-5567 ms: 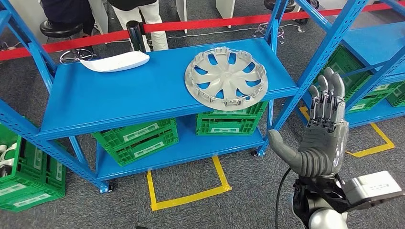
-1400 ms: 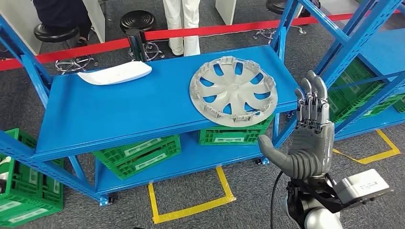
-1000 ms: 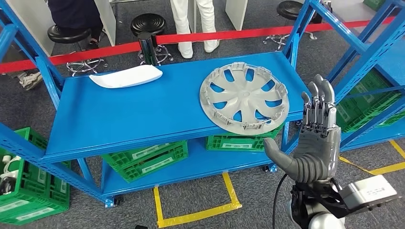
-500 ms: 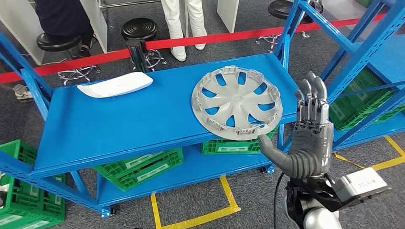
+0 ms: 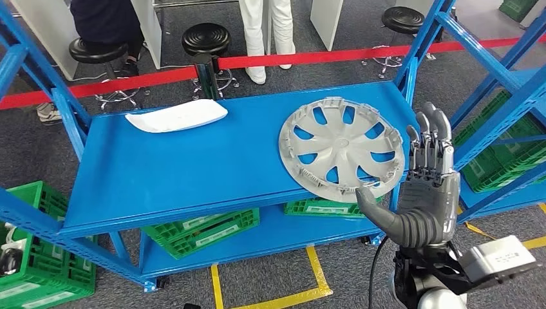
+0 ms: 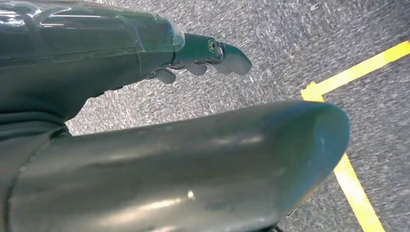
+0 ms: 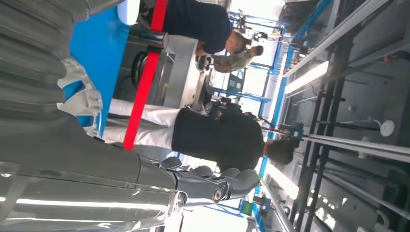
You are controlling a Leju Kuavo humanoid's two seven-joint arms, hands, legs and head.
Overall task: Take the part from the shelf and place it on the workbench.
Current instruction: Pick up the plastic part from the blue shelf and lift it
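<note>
A grey plastic hubcap (image 5: 341,151) lies flat on the right end of the blue shelf's top board (image 5: 193,167), its near rim reaching the board's front edge. My right hand (image 5: 428,193) stands upright just right of it, fingers straight and thumb spread toward the rim, holding nothing. The right wrist view shows that hand's fingers (image 7: 212,186) extended and a sliver of the hubcap (image 7: 82,99). A white curved part (image 5: 177,116) lies at the shelf's back left. My left hand (image 6: 212,53) hangs over the grey carpet, fingers apart and holding nothing.
Green crates (image 5: 199,228) sit on the lower board and on the floor at left (image 5: 38,283). A second blue rack (image 5: 508,96) stands close on the right. Behind the shelf are a red barrier tape (image 5: 309,58), stools (image 5: 206,42) and standing people (image 5: 270,26). Yellow tape (image 5: 315,283) marks the floor.
The whole view has shifted as the camera moved nearer the shelf. My right hand now sits closer to the hubcap, its thumb by the near rim. The hubcap has not moved on the shelf.
</note>
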